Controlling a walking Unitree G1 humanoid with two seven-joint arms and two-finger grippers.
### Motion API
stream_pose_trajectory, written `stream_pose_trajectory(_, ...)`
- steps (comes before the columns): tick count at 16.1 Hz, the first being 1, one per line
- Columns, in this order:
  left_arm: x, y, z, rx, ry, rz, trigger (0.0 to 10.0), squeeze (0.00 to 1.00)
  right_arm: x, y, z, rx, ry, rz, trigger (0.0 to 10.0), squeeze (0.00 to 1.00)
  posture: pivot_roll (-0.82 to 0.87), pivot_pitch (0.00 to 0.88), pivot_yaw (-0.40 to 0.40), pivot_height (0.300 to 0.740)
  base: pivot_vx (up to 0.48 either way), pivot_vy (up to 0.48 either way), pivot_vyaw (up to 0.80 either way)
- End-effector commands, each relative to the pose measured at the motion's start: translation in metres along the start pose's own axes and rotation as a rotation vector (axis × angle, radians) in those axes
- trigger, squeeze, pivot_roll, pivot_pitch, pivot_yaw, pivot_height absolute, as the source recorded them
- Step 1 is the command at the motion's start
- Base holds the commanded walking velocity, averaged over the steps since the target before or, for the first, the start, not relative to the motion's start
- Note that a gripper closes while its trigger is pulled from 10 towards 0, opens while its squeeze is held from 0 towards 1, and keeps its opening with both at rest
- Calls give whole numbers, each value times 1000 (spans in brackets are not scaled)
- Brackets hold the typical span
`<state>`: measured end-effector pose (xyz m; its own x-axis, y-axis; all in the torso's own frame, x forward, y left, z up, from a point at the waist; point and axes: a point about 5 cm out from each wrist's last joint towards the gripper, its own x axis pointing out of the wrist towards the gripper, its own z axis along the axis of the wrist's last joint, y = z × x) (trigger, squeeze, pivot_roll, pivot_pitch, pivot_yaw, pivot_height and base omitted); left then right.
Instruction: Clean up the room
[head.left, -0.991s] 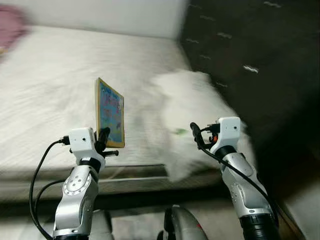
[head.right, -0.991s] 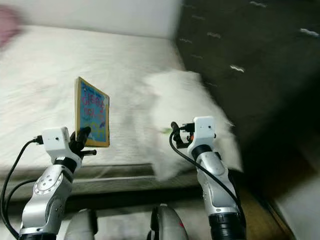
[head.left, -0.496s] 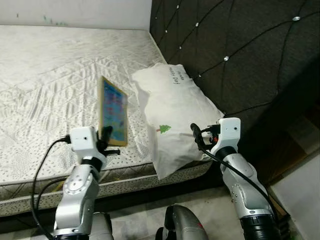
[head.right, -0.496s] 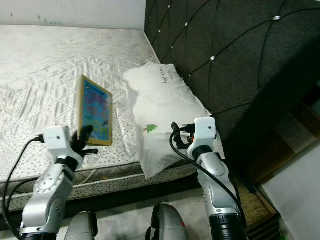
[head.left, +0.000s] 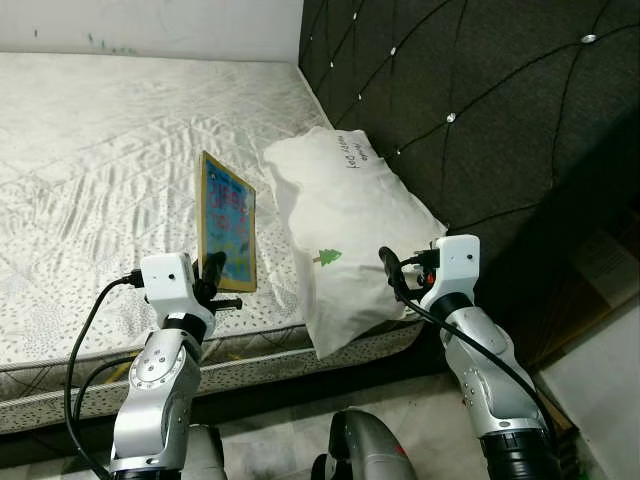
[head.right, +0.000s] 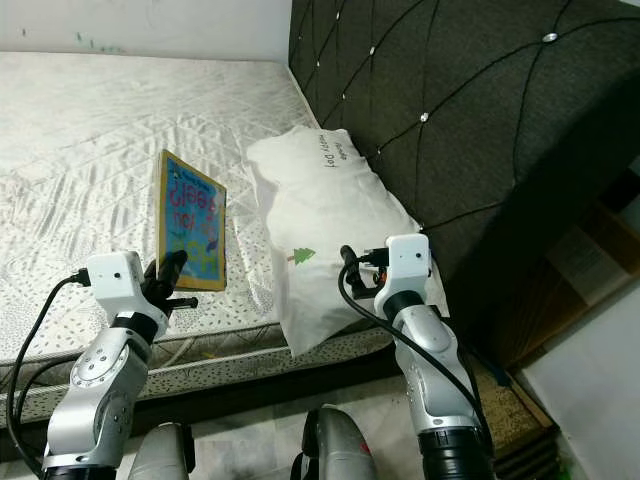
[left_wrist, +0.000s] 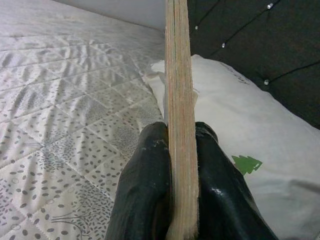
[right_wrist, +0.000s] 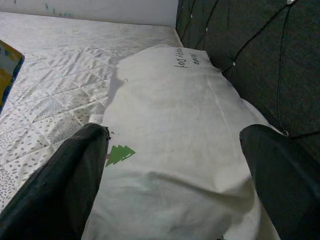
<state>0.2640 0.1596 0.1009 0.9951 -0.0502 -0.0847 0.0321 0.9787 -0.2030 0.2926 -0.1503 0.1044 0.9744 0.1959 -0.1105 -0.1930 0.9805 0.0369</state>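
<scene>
The left tool (head.left: 213, 277) pinches a thin picture book (head.left: 226, 222) by its lower edge, its two black fingers (left_wrist: 145, 200) pressed against either cover, as the left wrist view shows edge-on. The book stands upright above the near edge of the bed (head.left: 90, 170), its colourful cover turned toward the pillow (head.left: 345, 220). The right tool (head.left: 392, 270) is held out in front of the pillow's near end with its fingers (right_wrist: 65, 185) spread wide apart and nothing between them. The white pillow, marked with a small green tree and a line of writing, lies on the bare quilted mattress against the dark padded headboard (head.left: 480, 110), just beside the book.
</scene>
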Motion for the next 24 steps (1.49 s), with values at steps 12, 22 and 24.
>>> stream_pose_trajectory(12,8,-2,22,17,-105,16,10000,0,8,7,6,-6,-30,21,10000,0,-33,16,-113,616,161,0,0)
stream_pose_trajectory(22,7,-4,19,16,-96,7,10000,0,12,20,0,25,-23,62,10000,0,-26,12,-125,616,397,0,0)
stream_pose_trajectory(24,8,-6,18,10,-90,8,10000,0,12,23,0,15,-30,84,10000,0,-31,2,-124,616,187,0,800)
